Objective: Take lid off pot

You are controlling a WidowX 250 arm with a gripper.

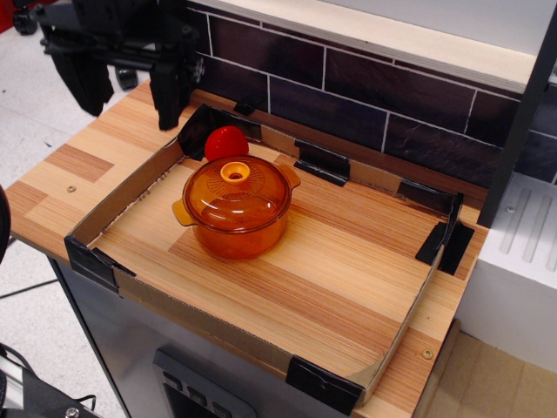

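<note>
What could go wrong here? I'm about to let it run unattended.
The lid's ring knob is small, so the open pincer, hanging up and left, could miss or slip. The red ball sits close behind the pot and could get bumped. The glass lid might drop.

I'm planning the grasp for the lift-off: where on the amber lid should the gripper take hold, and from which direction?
Grip the small ring-shaped knob at the centre of the lid, coming straight down from above. The dome is smooth and wide, so the raised knob is probably the only pinchable part. The open gripper hangs up and to the left, clear of the pot.
</note>
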